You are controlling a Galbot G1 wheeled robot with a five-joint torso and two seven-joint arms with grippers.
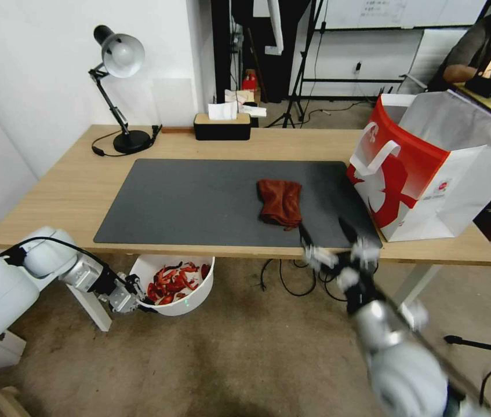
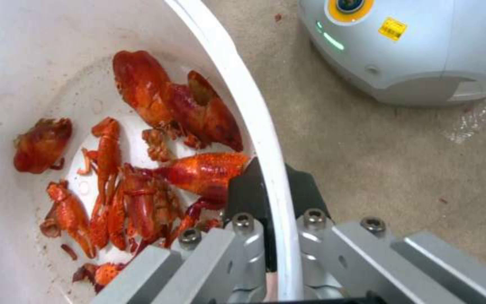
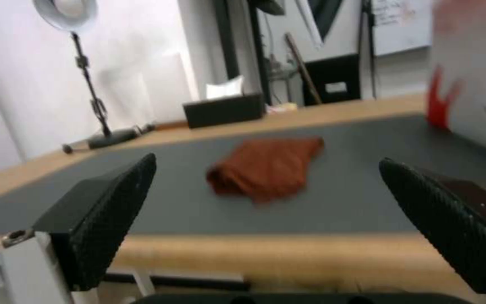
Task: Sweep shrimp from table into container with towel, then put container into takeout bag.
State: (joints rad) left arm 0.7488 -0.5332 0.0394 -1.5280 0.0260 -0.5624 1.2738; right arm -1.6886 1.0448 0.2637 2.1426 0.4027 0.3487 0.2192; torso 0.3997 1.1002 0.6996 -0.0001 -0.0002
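- Shrimp (image 2: 141,169) all gathered in the white round container (image 1: 193,304), held below the near table (image 1: 71,191) edge, out past the front left leg
- Left gripper (image 1: 141,301) pinching the container's rim: one pad inside the wall, one outside, pressed onto the thin white lip on the side nearest the robot
- Mat (image 1: 199,197) bare of shrimp, so sweeping judged done; bagging judged the step ahead
- Takeout bag (image 1: 431,174) upright at the table's right end, mouth open upward, white loop handle hanging on its red face toward the mat; well apart from the container, up and to the right of it
- Deciding relation: container low and left, bag mouth high and right, tabletop edge between them; bowl likely needs to come out from under the edge, rise above the bag rim, then cross the mat's whole width
- Left arm alone holding the bowl; grip off to one side of the rim, so tilt and spill a risk on the lift
- Rust-brown towel (image 1: 280,202) crumpled on the mat right of centre, lying under that crossing path but low
- Right gripper (image 1: 332,234) hanging at the near table edge just before the towel, fingers spread wide, holding nothing; nearer the bag than the left
- Black tissue box (image 1: 222,126) and desk lamp (image 1: 120,87) along the far edge, clear of the route
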